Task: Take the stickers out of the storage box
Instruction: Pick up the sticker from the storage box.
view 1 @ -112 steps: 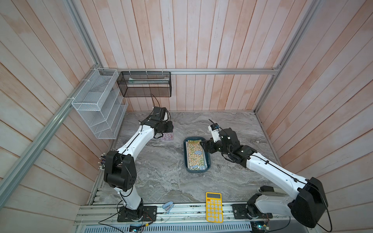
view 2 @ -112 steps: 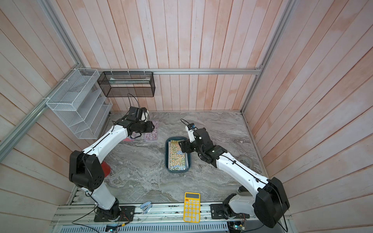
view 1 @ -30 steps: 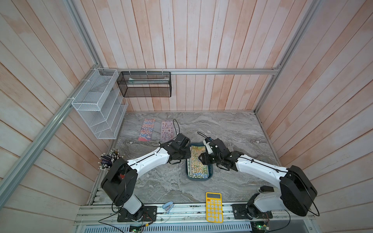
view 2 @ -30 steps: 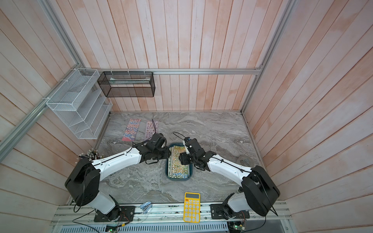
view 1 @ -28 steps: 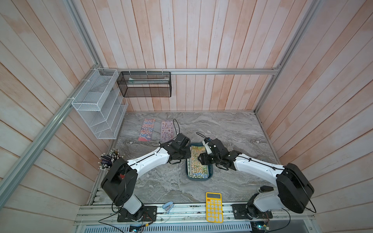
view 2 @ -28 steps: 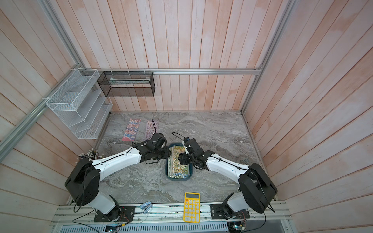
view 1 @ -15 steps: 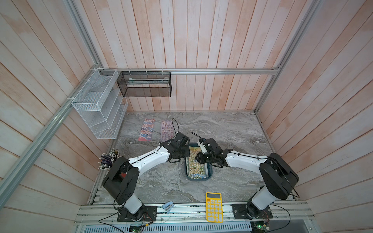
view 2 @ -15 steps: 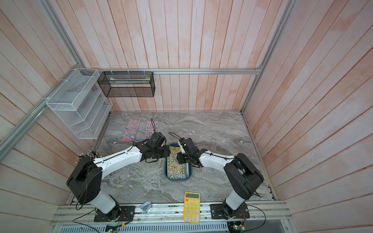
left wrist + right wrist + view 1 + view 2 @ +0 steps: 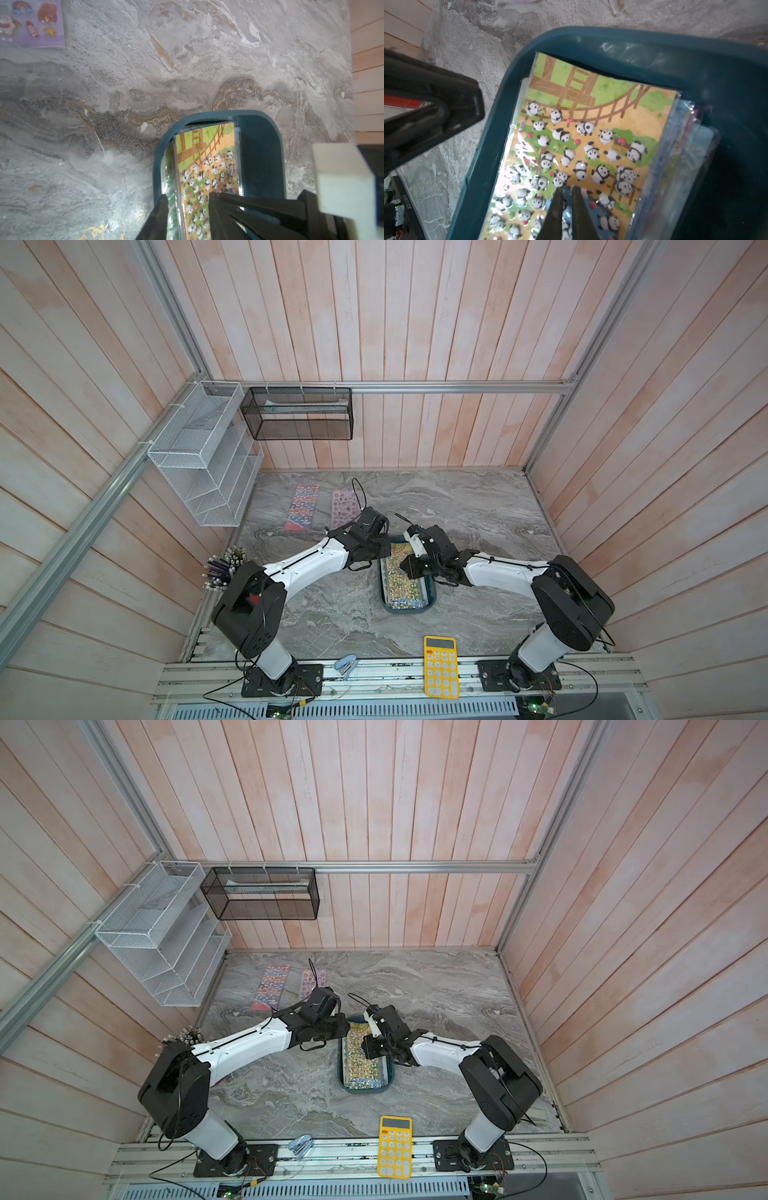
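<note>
The dark teal storage box (image 9: 430, 600) lies mid-table and holds a stack of stickers (image 9: 402, 578). The top sheet shows pandas on yellow and green (image 9: 581, 135). My left gripper (image 9: 188, 196) is open at the box's far end, its fingers astride the raised long edge of that panda sheet (image 9: 207, 162). My right gripper (image 9: 566, 191) is shut, its tips down on the panda sheet; I cannot tell whether it pinches the film. Two more sheets lie flat at the back left: a red-blue one (image 9: 302, 507) and a pink-lilac one (image 9: 344, 508).
A yellow calculator (image 9: 440, 666) and a small blue stapler (image 9: 346, 664) sit at the front edge. A bundle of pencils (image 9: 222, 568) stands at the left wall. On the walls hang a white wire rack (image 9: 203, 456) and a black mesh basket (image 9: 297, 412).
The left arm has come from the back left, where the pink sheet now lies, to the box's far end. The right gripper has come down and closed on the panda sheet.
</note>
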`<state>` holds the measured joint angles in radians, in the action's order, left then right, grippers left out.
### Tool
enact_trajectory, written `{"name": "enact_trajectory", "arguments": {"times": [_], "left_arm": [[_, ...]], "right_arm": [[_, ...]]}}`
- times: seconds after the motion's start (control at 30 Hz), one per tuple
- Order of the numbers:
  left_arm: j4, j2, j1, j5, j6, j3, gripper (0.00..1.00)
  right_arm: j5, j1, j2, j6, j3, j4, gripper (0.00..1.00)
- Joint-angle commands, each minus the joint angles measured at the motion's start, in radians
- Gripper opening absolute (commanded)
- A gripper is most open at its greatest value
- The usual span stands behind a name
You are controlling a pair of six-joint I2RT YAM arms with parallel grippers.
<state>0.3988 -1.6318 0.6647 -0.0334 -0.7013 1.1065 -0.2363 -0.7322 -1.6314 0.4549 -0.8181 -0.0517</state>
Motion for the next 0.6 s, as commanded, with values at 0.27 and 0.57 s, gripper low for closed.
{"name": "enact_trajectory", "arguments": {"times": [0.27, 0.57], "left_arm": [[-0.028, -0.085, 0.003, -0.036, 0.012, 0.019, 0.35], [-0.026, -0.136, 0.027, -0.042, 0.01, 0.06, 0.03]], "right_arm": [[-0.024, 0.006, -0.018, 0.013, 0.022, -0.031, 0.12], [-0.023, 0.014, 0.001, 0.011, 0.039, -0.032, 0.12]]}}
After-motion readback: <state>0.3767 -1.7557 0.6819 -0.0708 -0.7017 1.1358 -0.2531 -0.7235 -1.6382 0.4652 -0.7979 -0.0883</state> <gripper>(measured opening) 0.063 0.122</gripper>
